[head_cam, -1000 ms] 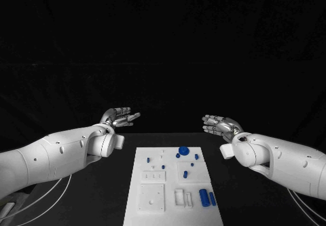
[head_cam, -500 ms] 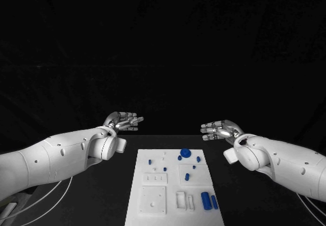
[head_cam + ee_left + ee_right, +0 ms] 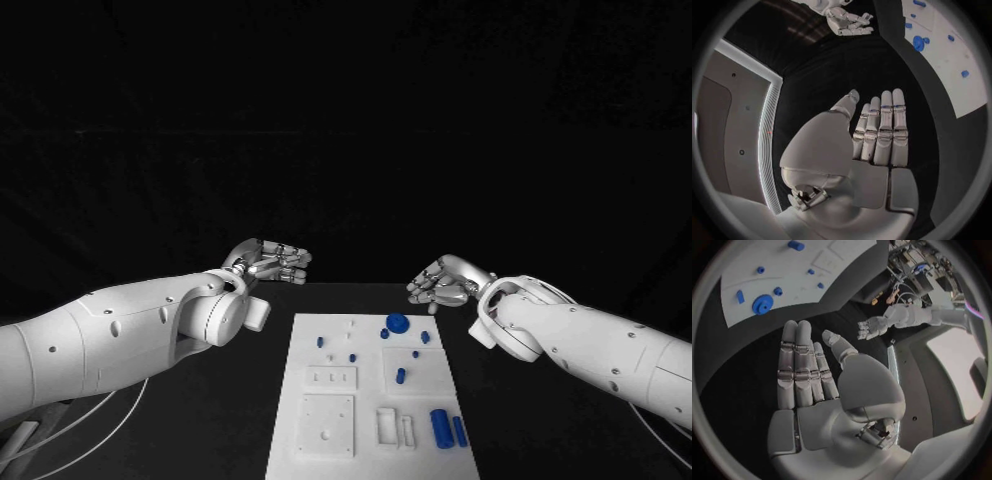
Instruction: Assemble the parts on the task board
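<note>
Two silver hands hover beyond the far end of the task board, the white plate whose long axis runs from the robot out toward them. The left hand hangs off the board's far left corner, the right hand off its far right corner and nearer the blue gear lying at that end. Both hands hold nothing; the wrist views show their fingers straight and side by side (the head view reads them as more curled). Other small blue parts lie on the board. The right hand looks best placed to reach first.
</note>
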